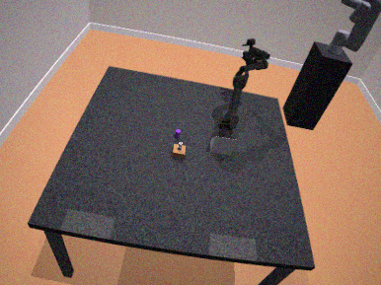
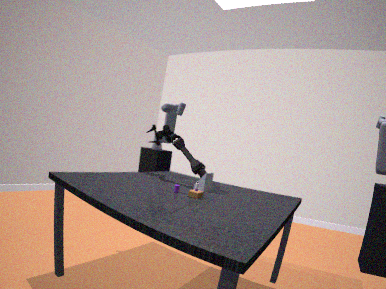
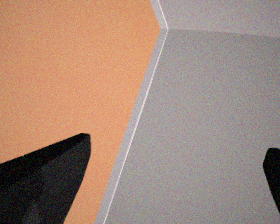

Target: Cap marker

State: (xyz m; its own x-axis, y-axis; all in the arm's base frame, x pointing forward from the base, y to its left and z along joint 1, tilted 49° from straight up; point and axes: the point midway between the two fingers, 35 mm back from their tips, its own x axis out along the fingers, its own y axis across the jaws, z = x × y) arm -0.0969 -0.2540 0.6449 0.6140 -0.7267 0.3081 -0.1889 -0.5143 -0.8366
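I see the marker (image 1: 181,144) upright in its holder block (image 1: 179,151) mid-table, the purple cap (image 1: 178,133) apparently upright beside it. My gripper (image 1: 251,43) hangs past the far edge, fingers spread, gripping nothing.

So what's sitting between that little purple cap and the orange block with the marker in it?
Nothing: in the top view only a short strip of dark table separates the purple cap from the holder block.
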